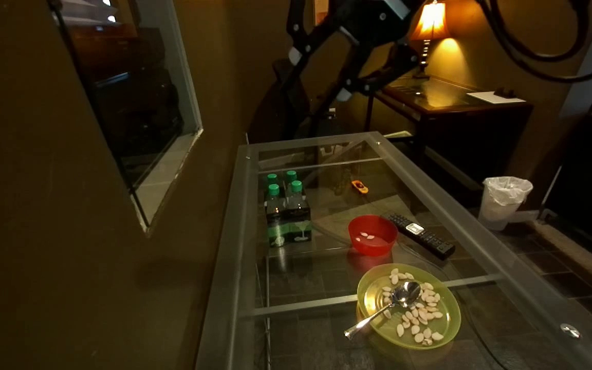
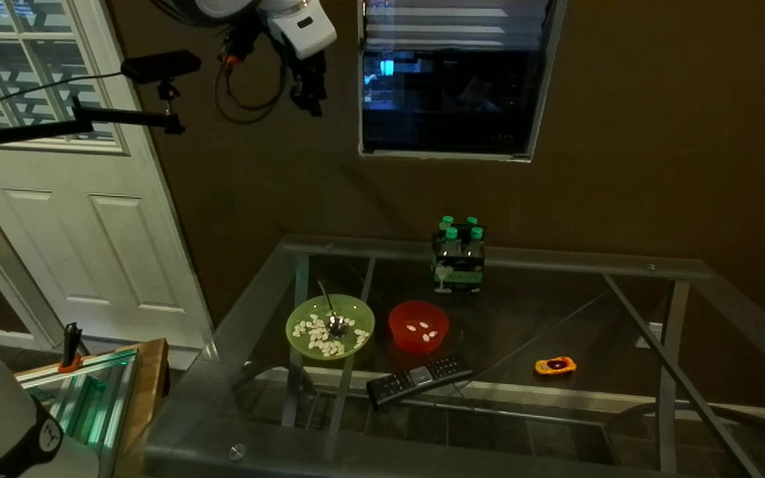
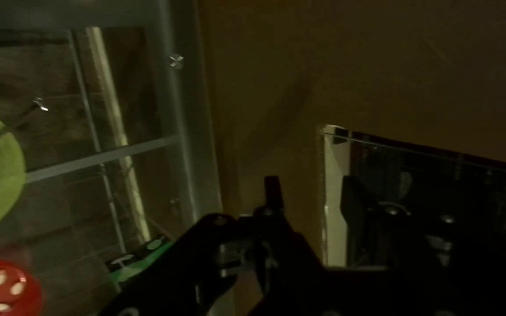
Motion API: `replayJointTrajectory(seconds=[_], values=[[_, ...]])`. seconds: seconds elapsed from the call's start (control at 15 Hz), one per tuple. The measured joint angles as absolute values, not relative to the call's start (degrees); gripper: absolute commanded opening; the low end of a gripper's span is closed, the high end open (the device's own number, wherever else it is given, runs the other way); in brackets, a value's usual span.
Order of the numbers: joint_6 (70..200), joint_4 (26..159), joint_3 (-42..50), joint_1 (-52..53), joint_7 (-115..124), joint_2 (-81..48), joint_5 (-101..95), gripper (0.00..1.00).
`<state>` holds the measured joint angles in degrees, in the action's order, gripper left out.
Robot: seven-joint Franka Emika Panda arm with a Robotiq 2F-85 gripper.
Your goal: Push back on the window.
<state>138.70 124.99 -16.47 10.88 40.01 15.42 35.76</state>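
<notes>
The window (image 1: 134,92) is a dark glass pane in a pale frame, set in the olive-brown wall. It also shows in an exterior view (image 2: 449,99), with blinds behind its upper part, and at the right of the wrist view (image 3: 428,175). My gripper (image 1: 309,85) is open, with a wide gap between its fingers and nothing held. In an exterior view, the gripper (image 2: 309,99) hangs left of the window frame, apart from it in the picture. In the wrist view, the gripper (image 3: 311,188) has its right finger overlapping the frame edge and glass; contact cannot be told.
A glass-topped table (image 2: 555,255) stands below the window. On it are a bottle pack (image 2: 459,265), a red bowl (image 2: 419,332), a green plate (image 2: 303,312) with a spoon, a remote (image 2: 419,378) and a yellow toy car (image 2: 555,366). A camera arm (image 2: 130,118) is at left.
</notes>
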Motion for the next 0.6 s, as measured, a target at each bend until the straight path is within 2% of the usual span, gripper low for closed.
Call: replayJointTrajectory(seconds=[0.2,0.27,0.6], values=[[125.3,123.6,-15.4,10.1,47.0,17.8,31.4,0.95],[120.8,122.8,-14.9,10.1,48.5,18.3,30.8,0.99],[99.1,116.2,-12.7,8.5,57.3,18.5,26.2,1.00]])
